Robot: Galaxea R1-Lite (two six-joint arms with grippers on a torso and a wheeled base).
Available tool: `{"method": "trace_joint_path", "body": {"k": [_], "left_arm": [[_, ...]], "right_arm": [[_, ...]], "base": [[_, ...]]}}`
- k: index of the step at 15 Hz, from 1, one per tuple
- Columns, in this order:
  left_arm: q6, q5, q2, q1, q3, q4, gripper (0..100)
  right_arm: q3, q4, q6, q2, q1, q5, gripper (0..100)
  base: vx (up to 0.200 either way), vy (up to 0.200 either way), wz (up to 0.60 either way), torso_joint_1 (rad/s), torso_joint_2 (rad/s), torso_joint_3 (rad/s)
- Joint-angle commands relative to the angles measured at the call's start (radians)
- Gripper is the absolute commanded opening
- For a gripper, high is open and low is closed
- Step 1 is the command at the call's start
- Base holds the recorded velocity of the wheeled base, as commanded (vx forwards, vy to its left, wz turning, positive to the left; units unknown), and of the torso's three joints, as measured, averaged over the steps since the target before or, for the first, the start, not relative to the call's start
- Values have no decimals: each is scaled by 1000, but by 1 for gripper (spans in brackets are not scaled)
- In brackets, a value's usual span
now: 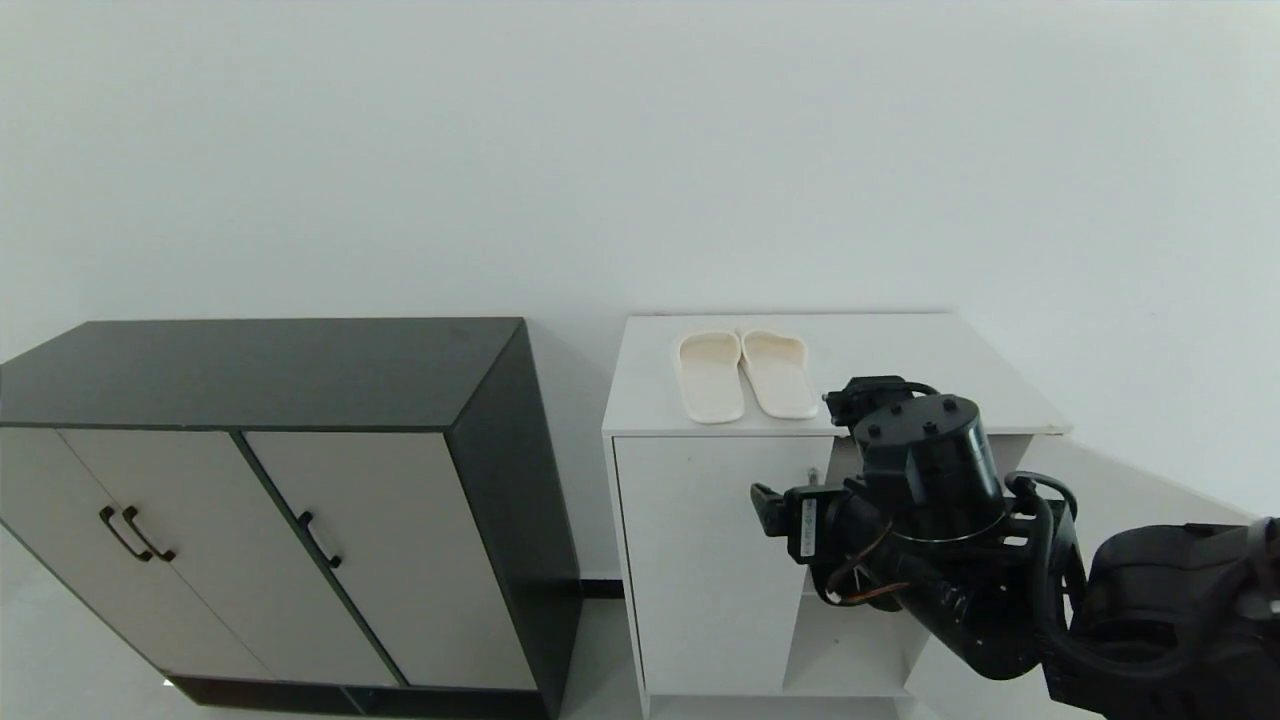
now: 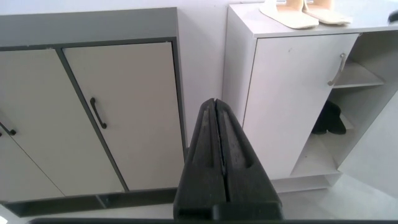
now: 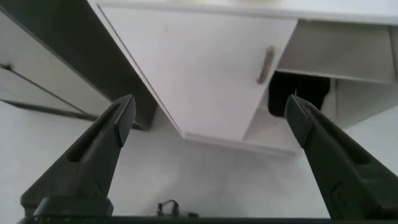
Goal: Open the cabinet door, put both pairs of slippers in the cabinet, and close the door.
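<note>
A cream pair of slippers (image 1: pixel 745 372) (image 2: pixel 305 12) lies side by side on top of the white cabinet (image 1: pixel 930 350). The cabinet's left door (image 1: pixel 710 550) (image 3: pixel 205 68) is closed, with a slim handle (image 2: pixel 336 68) (image 3: pixel 266 64) at its inner edge. The right half stands open, showing shelves and a dark pair of slippers (image 2: pixel 329 118) (image 3: pixel 298 93) inside. My right arm (image 1: pixel 930 480) hangs in front of the cabinet. Its gripper (image 3: pixel 210 104) is open and empty, a short way off the door. My left gripper (image 2: pixel 215 102) is shut on nothing, farther back.
A dark cabinet (image 1: pixel 260 370) with pale doors and black handles (image 1: pixel 318 540) stands to the left of the white one, a narrow gap between them. A plain wall rises behind both. Pale floor (image 3: pixel 205 180) lies in front.
</note>
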Motion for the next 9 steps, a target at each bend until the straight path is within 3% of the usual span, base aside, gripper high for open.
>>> {"method": "trace_joint_path", "body": {"k": [1,3,9], "left_arm": [[0,0,0,0,0,0,0],[0,0,0,0,0,0,0],[0,0,0,0,0,0,0]], "right_arm": [[-16,-26,1,-20,6,-2,100],[-3,-82,-2,-5,6,-2,100],[3,-85,-2,4,6,-4,100]], "base": [[0,0,0,0,0,0],[0,0,0,0,0,0],[200,0,0,2,-1,2]]}}
